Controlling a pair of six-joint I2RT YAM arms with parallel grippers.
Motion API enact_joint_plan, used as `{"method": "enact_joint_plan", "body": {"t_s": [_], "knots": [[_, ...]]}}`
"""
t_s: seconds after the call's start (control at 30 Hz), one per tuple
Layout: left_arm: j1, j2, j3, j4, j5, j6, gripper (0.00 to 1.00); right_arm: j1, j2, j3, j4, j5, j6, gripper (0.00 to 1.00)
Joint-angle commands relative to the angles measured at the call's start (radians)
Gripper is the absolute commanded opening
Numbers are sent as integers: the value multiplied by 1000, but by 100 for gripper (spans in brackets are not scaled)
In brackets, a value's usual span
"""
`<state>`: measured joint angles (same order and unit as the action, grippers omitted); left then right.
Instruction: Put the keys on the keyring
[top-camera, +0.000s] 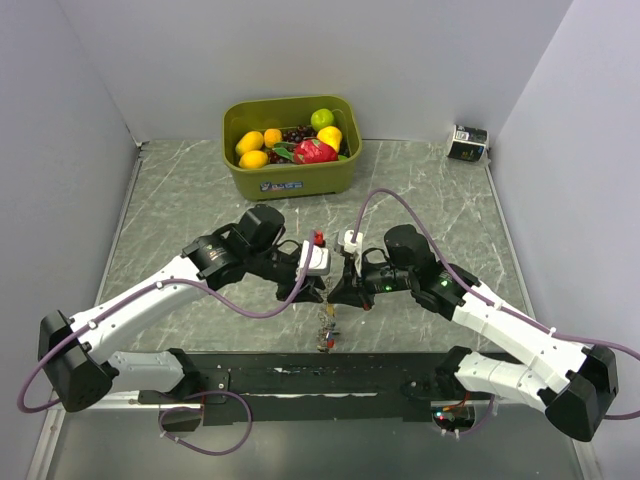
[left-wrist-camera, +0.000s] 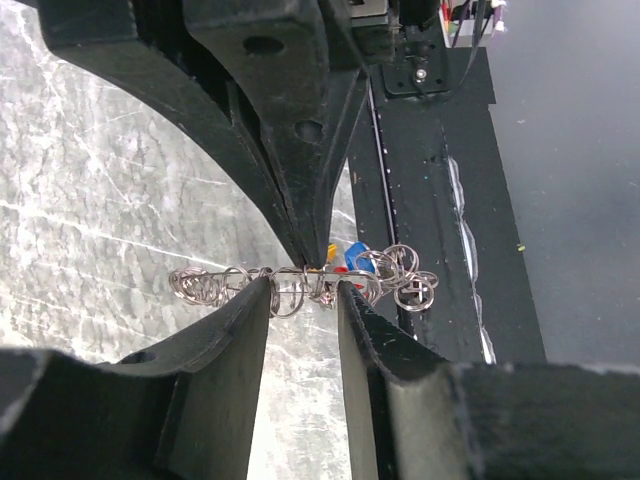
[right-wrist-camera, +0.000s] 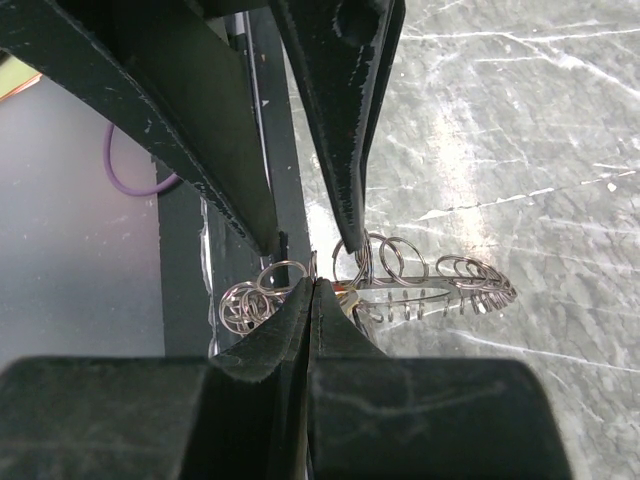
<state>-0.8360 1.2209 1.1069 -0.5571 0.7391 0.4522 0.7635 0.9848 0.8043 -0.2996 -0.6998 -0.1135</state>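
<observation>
The stone-look worktop (top-camera: 180, 200) is grey-green with pale marble veining. At its far edge an olive-green plastic tub (top-camera: 290, 182) holds yellow round fruits (top-camera: 251, 142), a green apple (top-camera: 322, 118), a red fruit (top-camera: 315, 152) and dark purple grapes (top-camera: 297, 133). The small box (top-camera: 467, 142) in the far right corner is black and white. The arms (top-camera: 150, 295) are white and black, their cables (top-camera: 390, 193) purple. The left claw (left-wrist-camera: 303, 300) and right claw (right-wrist-camera: 312, 290) are black. The wire keyring (left-wrist-camera: 290, 285) is silver; the metal keys (left-wrist-camera: 352, 252) show blue, red and yellow heads.
</observation>
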Motion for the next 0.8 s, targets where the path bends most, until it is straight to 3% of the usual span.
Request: {"method": "enact_joint_plan", "body": {"t_s": [0.0,0.37,0.77], "knots": [[-5,0,30,11,52,22,38,7,-31,30,62,-12,-6,0],[-6,28,14,34,62,8,35,7,-37,25,70,-3,-3,0],[-14,52,11,40,45,-10,24,7,-46,18,76,5,-2,0]]}}
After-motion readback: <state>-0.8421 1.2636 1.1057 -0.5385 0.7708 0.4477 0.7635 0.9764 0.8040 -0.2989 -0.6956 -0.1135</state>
